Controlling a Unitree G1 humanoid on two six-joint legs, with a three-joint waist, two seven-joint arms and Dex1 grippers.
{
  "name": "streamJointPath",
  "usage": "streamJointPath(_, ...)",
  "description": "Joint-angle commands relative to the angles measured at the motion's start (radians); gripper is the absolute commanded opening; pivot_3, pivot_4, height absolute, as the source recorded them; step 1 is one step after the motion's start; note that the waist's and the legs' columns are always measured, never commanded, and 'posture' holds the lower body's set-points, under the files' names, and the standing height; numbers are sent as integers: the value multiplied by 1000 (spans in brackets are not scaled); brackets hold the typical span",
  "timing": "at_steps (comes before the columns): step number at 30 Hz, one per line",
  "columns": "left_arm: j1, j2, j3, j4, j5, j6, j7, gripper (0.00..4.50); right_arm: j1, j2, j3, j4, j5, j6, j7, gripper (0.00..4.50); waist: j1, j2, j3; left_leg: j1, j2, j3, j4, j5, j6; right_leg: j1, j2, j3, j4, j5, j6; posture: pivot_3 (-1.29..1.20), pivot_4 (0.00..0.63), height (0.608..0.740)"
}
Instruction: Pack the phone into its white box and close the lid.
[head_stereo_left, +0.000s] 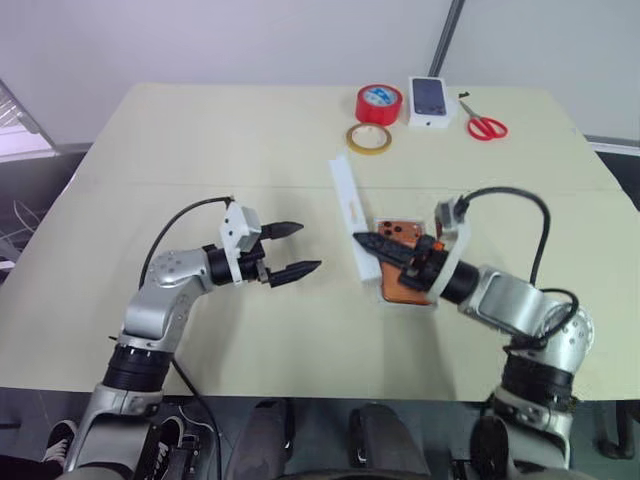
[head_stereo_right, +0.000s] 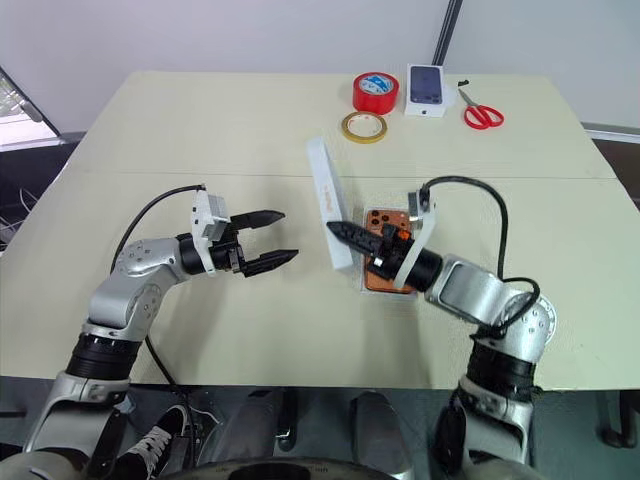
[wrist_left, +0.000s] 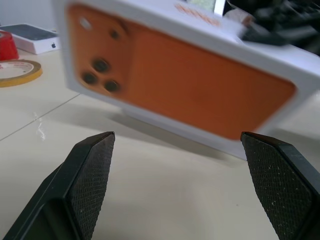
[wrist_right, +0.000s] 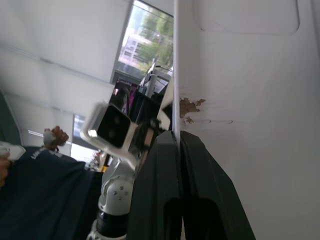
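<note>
Reaching level toward the phone (head_stereo_right: 380, 258), our left gripper (head_stereo_left: 290, 250) hovers well to its left, black textured fingers (wrist_left: 92, 172) spread apart and empty. Our right gripper (head_stereo_left: 372, 243) points leftward above the phone, its fingers pinched together on the thin wall of the lid (head_stereo_right: 328, 204), which stands on edge just left of the phone. That lid is smooth white cardboard. We see the flat orange phone, three lenses up, lying in the white box (wrist_left: 280, 70).

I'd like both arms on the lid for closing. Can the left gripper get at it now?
Probably yes. The left gripper is open and points at the lid, which the right gripper holds on edge, with just bare table between them.
</note>
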Motion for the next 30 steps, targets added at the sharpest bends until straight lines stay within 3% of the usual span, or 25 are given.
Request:
streamJointPath(1, 3, -6, 12, -59, -44, 30, 1, 3343, 18, -29, 77, -79, 64, -120, -8, 0, -2, 0, 0, 0, 0, 0, 0, 0, 0, 0, 1, 0, 0, 0, 0, 0, 150, 740)
streamJointPath(8, 28, -69, -41, -70, -11, 20, 47, 28, 95, -65, 147, -64, 64, -215, -14, 0, 3, 0, 0, 0, 1, 0, 0, 0, 1, 0, 1, 0, -1, 0, 0, 0, 150, 740)
streamJointPath(14, 20, -94, -57, -32, 36, 1, 86, 28, 91, -107, 176, -23, 64, -271, -92, 0, 5, 0, 0, 0, 1, 0, 0, -1, 1, 1, 1, 0, -1, 0, 0, 0, 150, 740)
streamJointPath(20, -18, -168, -125, 86, 103, -51, 100, 28, 74, -178, 163, 40, 57, -313, -49, 0, 10, 0, 0, 1, 0, 0, 1, -1, 1, 3, 1, 0, -1, 0, 0, 0, 150, 740)
streamJointPath(23, -76, -243, -157, 153, 139, -86, 129, 0, 79, -206, 152, 54, 64, -321, -14, 972, 16, -1, 0, 1, 0, -1, 2, -1, 1, 3, 1, -1, -2, 0, 0, 0, 150, 740)
streamJointPath(27, -139, -327, -174, 254, 164, -130, 147, 0, 76, -338, 91, 83, 52, -258, 124, 2940, 13, -1, 0, 0, 0, 0, 2, -1, 2, 2, 1, 0, -2, 0, 0, 0, 150, 740)
streamJointPath(30, -164, -362, -190, 308, 183, -162, 137, 0, 54, -497, 55, 104, -54, -178, 325, 2940, 10, 0, 0, -1, 0, 0, 2, -2, 3, 2, 1, 0, -2, 0, 0, 0, 150, 740)
